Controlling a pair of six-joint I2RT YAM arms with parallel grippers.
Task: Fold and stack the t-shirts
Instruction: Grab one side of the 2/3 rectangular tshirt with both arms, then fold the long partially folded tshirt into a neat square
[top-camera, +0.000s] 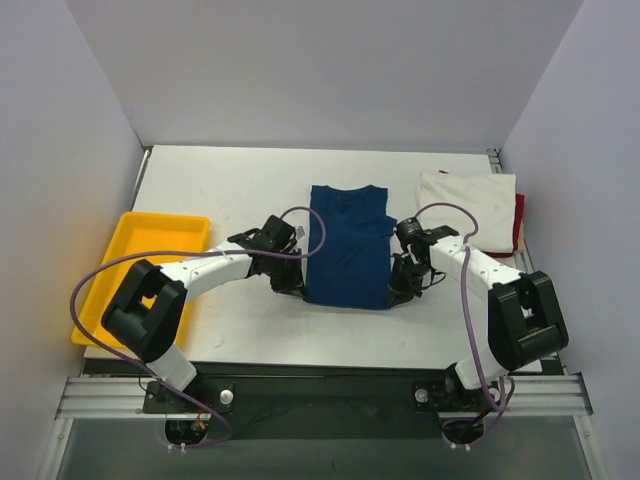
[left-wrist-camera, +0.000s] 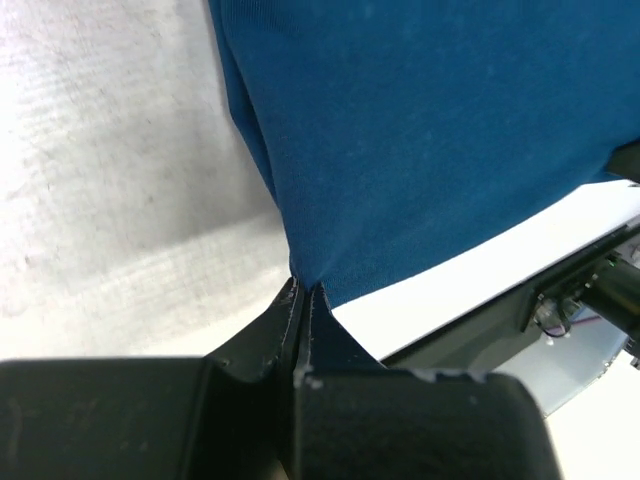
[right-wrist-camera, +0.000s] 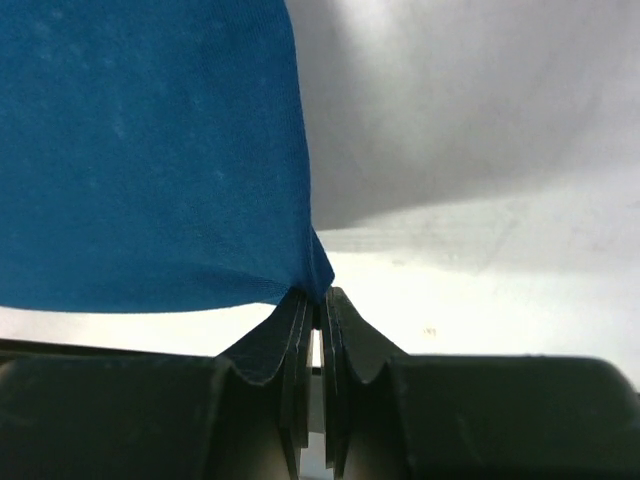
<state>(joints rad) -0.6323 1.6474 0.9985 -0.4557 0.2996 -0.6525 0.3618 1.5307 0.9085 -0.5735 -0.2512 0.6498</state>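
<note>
Navy shirt (top-camera: 345, 250) is laid at the middle of the table (top-camera: 230, 190), folded to a long panel with the collar at the far end and the hem toward the arm bases.

- The near left corner is pinched by the left gripper (left-wrist-camera: 302, 292). The jaws are closed tight on the cloth, which is drawn up into a small peak at the tips.
- The near right corner is pinched in the same way by the right gripper (right-wrist-camera: 318, 300), with only a thin slit seen between its jaws.
- Edges: the hem is held between the two grippers. The long sides are roughly straight, and the left one is doubled into a soft fold seen in the left wrist view.
- Open room: bare table is seen beyond the collar up to the back wall, and on the left between shirt and yellow tray (top-camera: 150, 235). Only a narrow strip is left between the hem and the near table edge.
- Surroundings: a folded cream-white shirt (top-camera: 468, 205) is stacked on a red shirt (top-camera: 519, 225) at the far right, near the navy one but apart from it. The tray overhangs the left table edge.
- Obstructions: a purple cable (top-camera: 322, 228) is looped over the navy shirt's left side. The right arm's cable arcs across the cream-white shirt's near corner.
</note>
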